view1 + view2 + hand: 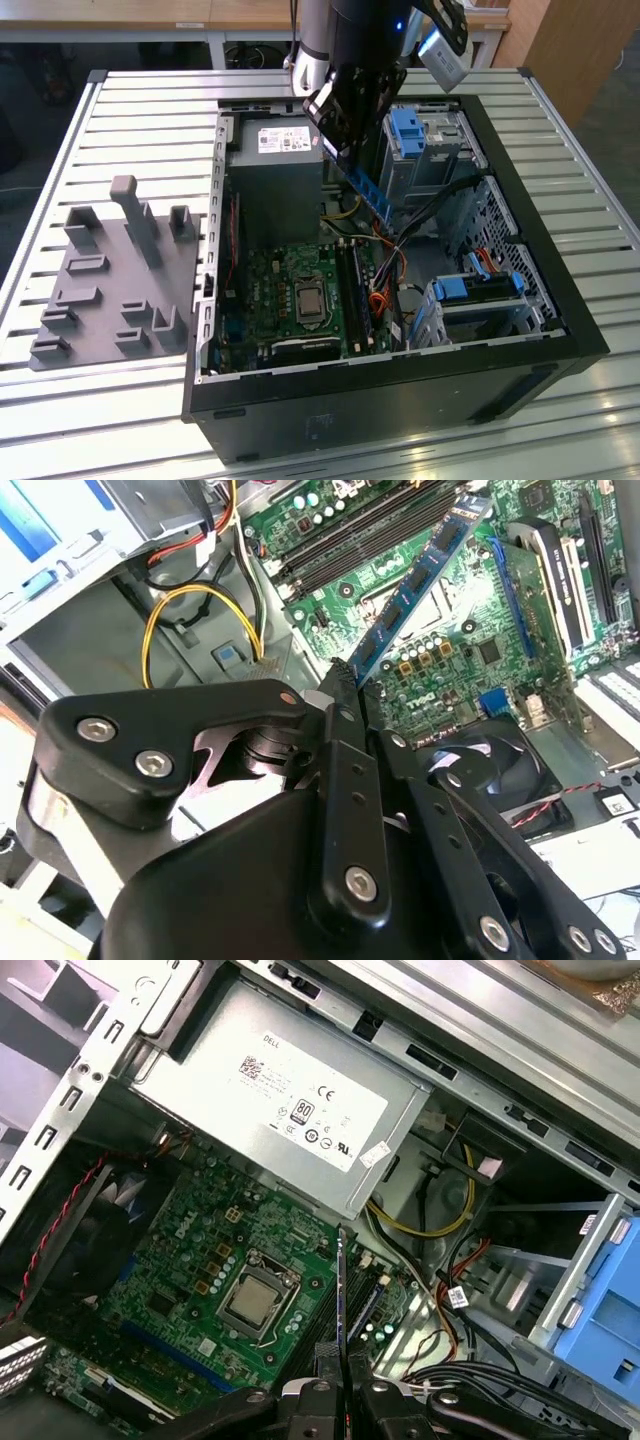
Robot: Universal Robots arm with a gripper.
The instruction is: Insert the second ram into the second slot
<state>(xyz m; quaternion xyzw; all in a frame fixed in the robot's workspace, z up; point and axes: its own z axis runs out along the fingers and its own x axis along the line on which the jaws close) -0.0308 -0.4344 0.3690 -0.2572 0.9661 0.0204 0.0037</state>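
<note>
My gripper hangs over the open computer case, shut on the second ram. The ram is a thin blue stick that slants down from the fingers towards the green motherboard. Its dark chips face the second wrist view at the second ram. In the first wrist view the second ram shows edge-on, above the gripper. The dark parallel memory slots lie below the stick and apart from it. I cannot tell which of them is the second slot.
A grey power supply fills the case's back corner. The processor socket sits beside the slots, and a black fan is nearby. Yellow and black cables and light-blue drive-bay clips crowd the exterior view's right. A grey fixture stands on the slatted table.
</note>
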